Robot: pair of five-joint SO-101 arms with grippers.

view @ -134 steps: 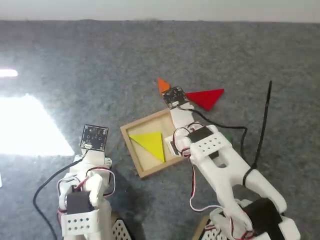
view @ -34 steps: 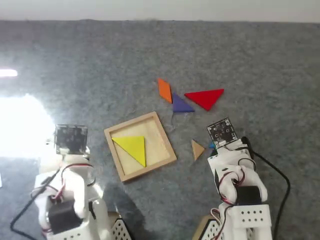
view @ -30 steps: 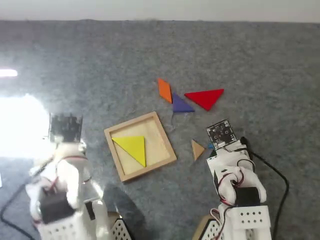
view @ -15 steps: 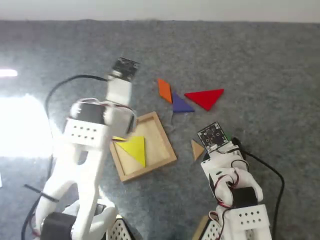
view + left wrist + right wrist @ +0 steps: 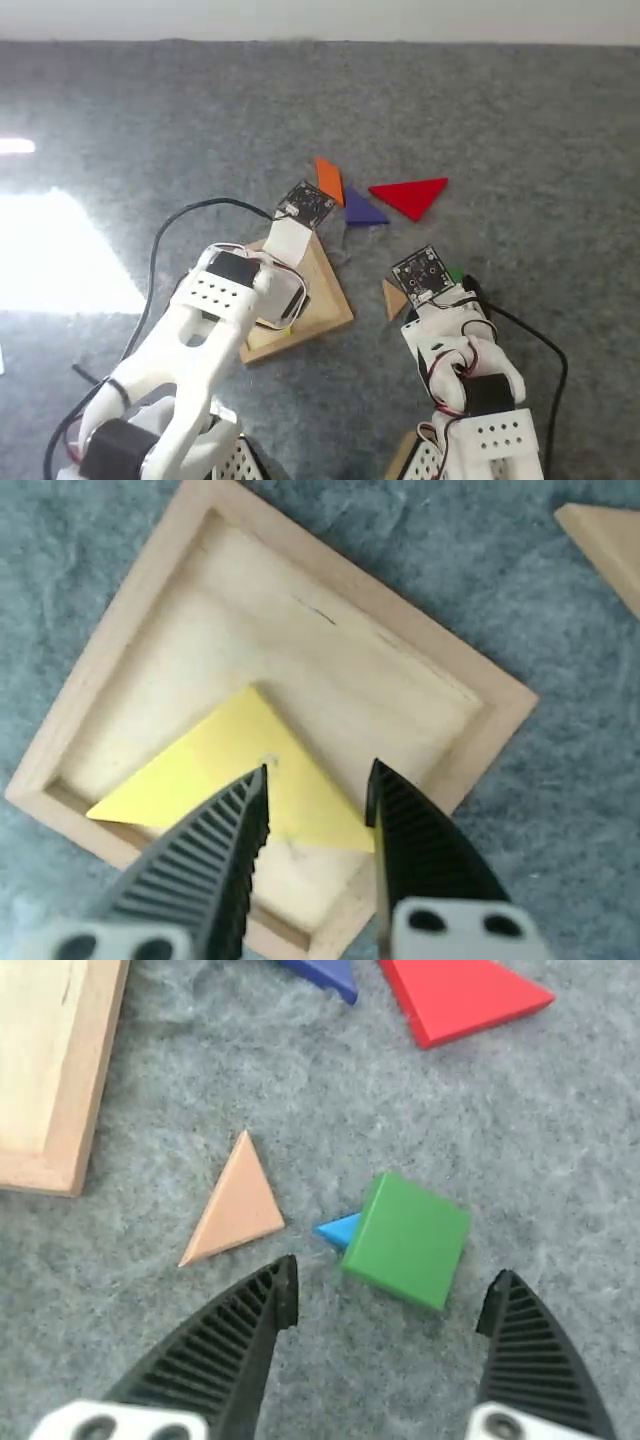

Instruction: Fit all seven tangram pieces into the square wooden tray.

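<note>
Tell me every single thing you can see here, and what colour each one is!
wooden tray: 1, pale wood, on the mat in front of the left arm
yellow triangle: 1, yellow, lying inside the tray
orange parallelogram: 1, orange, on the mat beyond the tray
purple triangle: 1, purple-blue, between the orange and red pieces
red triangle: 1, red, on the mat
tan triangle: 1, tan, on the mat beside the tray
green square: 1, green, next to the tan triangle
blue piece: 1, light blue, only a tip shows from under the green square
mat: 1, grey
left pincer: 1, black, open over the yellow triangle
right pincer: 1, black, open by the green square
</note>
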